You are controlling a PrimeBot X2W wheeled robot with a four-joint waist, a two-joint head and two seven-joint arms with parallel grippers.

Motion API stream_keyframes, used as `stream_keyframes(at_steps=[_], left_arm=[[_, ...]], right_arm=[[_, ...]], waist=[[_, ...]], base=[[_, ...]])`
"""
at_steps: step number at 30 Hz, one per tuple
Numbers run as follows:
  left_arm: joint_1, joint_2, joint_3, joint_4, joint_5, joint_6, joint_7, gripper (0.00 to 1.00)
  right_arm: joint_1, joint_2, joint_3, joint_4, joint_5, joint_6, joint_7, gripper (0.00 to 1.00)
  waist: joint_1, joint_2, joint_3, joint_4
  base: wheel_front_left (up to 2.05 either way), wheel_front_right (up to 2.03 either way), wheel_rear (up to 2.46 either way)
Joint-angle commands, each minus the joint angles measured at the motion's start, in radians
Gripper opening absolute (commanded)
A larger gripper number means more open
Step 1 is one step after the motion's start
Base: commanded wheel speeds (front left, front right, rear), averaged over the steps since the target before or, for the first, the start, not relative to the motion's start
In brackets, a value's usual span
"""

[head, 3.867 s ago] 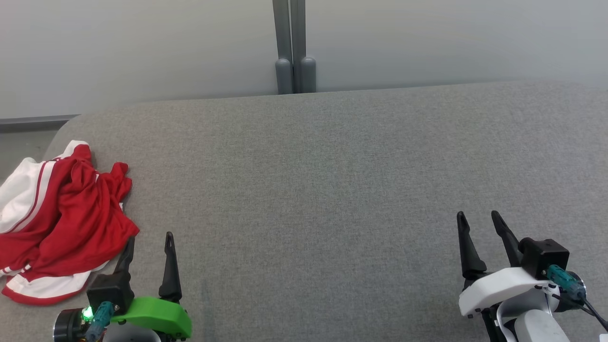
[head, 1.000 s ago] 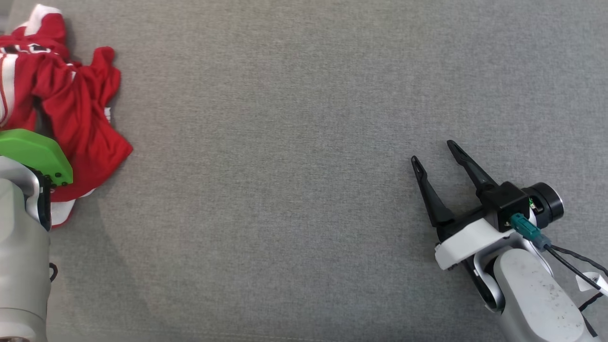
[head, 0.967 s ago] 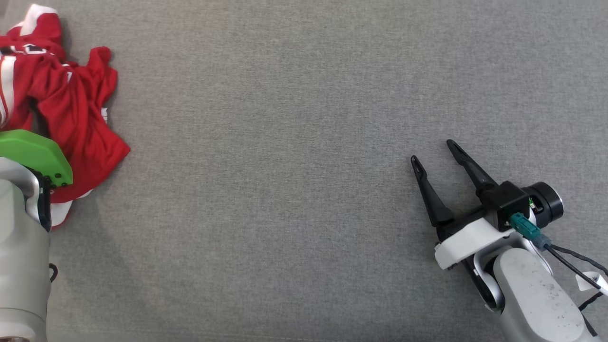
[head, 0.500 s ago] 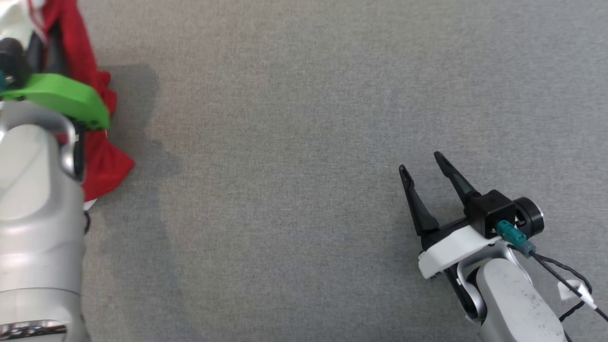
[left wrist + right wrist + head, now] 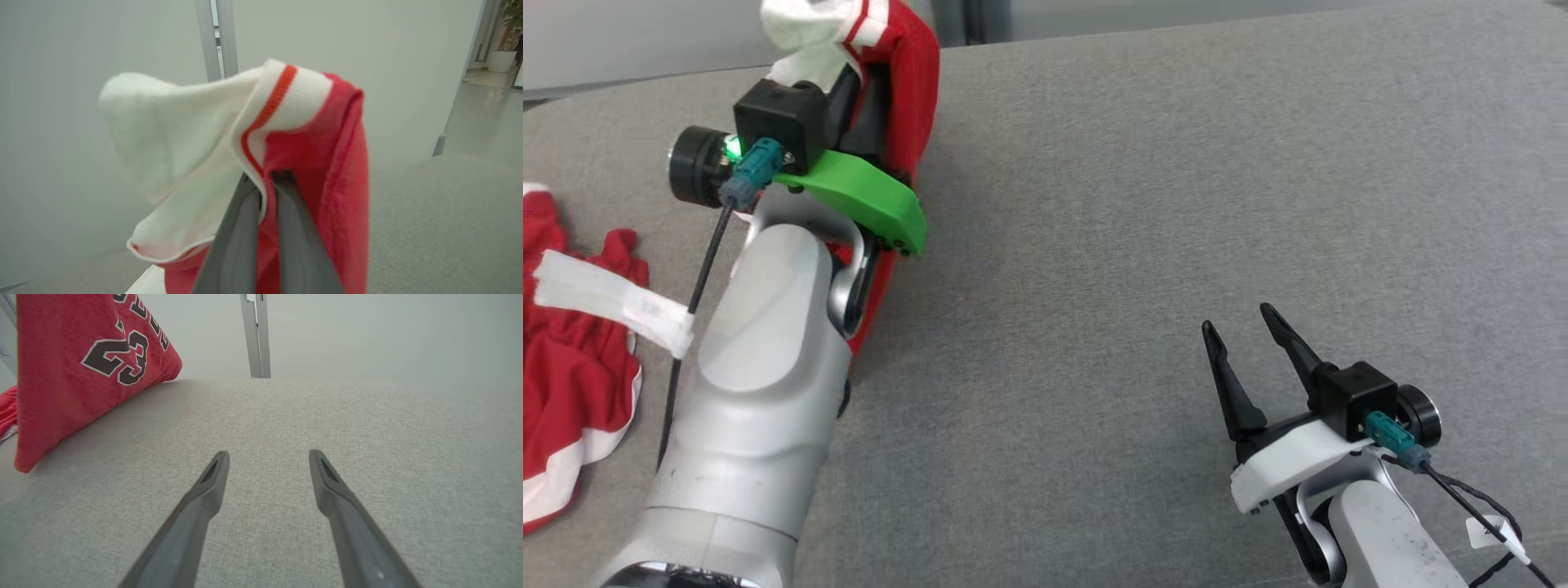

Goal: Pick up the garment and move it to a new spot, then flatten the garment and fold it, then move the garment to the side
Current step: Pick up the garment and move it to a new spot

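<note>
The garment (image 5: 913, 98) is a red jersey with white, red-striped trim. My left gripper (image 5: 267, 179) is shut on its trimmed edge and holds it up above the grey cushion (image 5: 1143, 212). From the gripper the cloth hangs down to the surface beside my left forearm. In the right wrist view the hanging red garment (image 5: 73, 367) shows a dark "23", with its lower corner touching the cushion. My right gripper (image 5: 1237, 320) is open and holds nothing, low over the cushion at the lower right, well apart from the cloth. In its own view the right gripper (image 5: 268, 454) has both fingers spread.
More red cloth with white trim (image 5: 568, 392) lies on the cushion at the far left; I cannot tell whether it is part of the same garment. A pale wall and a grey post (image 5: 256, 335) stand behind the cushion's far edge.
The camera has tilted up. My left gripper has risen and moved right with the garment, lifting it off the pile. My right gripper has stayed open and drifted slightly left.
</note>
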Motion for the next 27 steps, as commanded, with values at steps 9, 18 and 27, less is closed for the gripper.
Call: stream_keyframes(at_steps=[9, 18, 27], left_arm=[[0.076, 0.002, -0.341, -0.135, -0.283, 0.039, -0.002, 0.00], [0.154, 0.003, -0.455, -0.077, -0.354, 0.125, -0.002, 1.00], [0.335, 0.026, -0.267, -0.047, -0.275, 0.179, -0.002, 1.00]], right_arm=[[0.025, 0.008, -0.007, 0.005, 0.017, 0.000, -0.003, 1.00], [0.049, 0.011, -0.039, 0.006, 0.019, 0.000, -0.003, 1.00], [0.068, 0.011, -0.072, -0.011, 0.015, 0.000, -0.003, 1.00]], waist=[[0.0000, 0.0000, -0.075, -0.181], [0.0000, 0.0000, -0.093, -0.190], [0.0000, 0.0000, -0.139, -0.124]], base=[[0.00, 0.00, 0.00], [0.00, 0.00, 0.00], [0.00, 0.00, 0.00]])
